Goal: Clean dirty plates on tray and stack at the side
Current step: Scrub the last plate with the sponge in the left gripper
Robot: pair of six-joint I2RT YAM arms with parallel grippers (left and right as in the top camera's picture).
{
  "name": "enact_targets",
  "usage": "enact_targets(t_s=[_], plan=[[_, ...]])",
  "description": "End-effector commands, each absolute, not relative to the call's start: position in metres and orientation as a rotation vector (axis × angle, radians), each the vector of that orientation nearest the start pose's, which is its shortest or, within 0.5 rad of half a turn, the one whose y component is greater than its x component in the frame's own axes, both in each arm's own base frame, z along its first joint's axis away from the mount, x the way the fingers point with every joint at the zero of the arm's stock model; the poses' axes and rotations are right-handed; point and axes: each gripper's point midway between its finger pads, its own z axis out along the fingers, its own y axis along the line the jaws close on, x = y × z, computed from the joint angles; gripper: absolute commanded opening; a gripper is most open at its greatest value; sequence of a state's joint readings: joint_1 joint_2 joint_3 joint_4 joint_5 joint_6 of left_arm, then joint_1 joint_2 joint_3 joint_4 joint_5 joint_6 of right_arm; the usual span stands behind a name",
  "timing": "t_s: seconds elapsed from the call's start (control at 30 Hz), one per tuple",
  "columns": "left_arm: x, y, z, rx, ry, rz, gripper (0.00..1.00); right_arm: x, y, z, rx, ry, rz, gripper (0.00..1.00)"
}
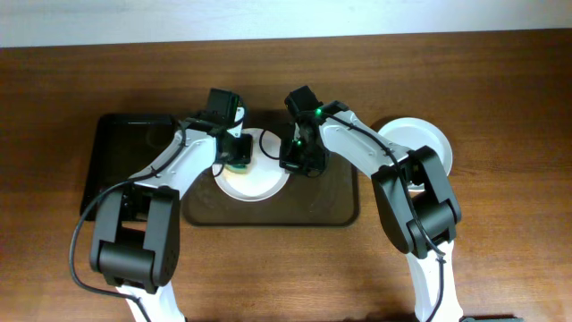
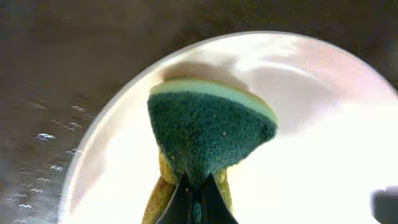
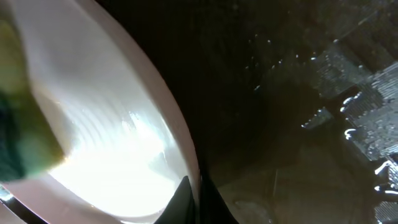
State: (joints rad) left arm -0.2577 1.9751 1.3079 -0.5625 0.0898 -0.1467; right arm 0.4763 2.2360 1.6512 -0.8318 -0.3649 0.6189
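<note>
R fingers (image 3: 180, 205) pinch plate (image 1: 259, 183) rim, sponge (image 2: 208, 134) atop.

The plate (image 1: 259, 186) on the brown tray (image 1: 326, 210) was hemmed in from both sides. The left gripper (image 1: 234, 159) pressed a sponge (image 1: 236, 166) onto its left part, and the right gripper (image 1: 291, 161) pinched its right rim. Both arms crossed the tray's side edges. The tray's front and right stretch lay bare, and the table (image 1: 286, 268) in front was open wood. A black tray (image 1: 112, 148) blocked the left, a second plate (image 1: 424, 134) the right.
</note>
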Motion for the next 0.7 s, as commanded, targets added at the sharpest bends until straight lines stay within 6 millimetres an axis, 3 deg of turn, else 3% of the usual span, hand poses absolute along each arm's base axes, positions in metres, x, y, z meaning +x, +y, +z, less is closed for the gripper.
enact_targets(t_s=[0.0, 0.13, 0.27, 0.37, 0.43, 0.5, 0.67], plan=[[0.394, -0.148, 0.016, 0.23, 2.886, -0.446, 0.01, 0.371, 0.249, -0.022, 0.195, 3.184, 0.504, 0.04], [0.396, -0.137, 0.014, 0.196, 2.897, -0.395, 0.01, 0.371, 0.249, -0.022, 0.195, 3.184, 0.504, 0.04], [0.416, -0.089, 0.012, 0.068, 2.85, -0.035, 0.01, 0.371, 0.249, -0.022, 0.195, 3.185, 0.503, 0.04], [0.427, -0.075, 0.016, 0.044, 2.795, 0.087, 0.01, 0.371, 0.249, -0.022, 0.195, 3.185, 0.503, 0.04], [0.429, -0.076, 0.017, 0.045, 2.79, 0.079, 0.01, 0.371, 0.249, -0.022, 0.194, 3.185, 0.503, 0.04], [0.421, -0.09, 0.014, 0.069, 2.826, -0.031, 0.01, 0.371, 0.249, -0.022, 0.195, 3.185, 0.503, 0.04], [0.391, -0.144, 0.017, 0.147, 2.912, -0.519, 0.01, 0.371, 0.249, -0.022, 0.194, 3.185, 0.504, 0.04]])
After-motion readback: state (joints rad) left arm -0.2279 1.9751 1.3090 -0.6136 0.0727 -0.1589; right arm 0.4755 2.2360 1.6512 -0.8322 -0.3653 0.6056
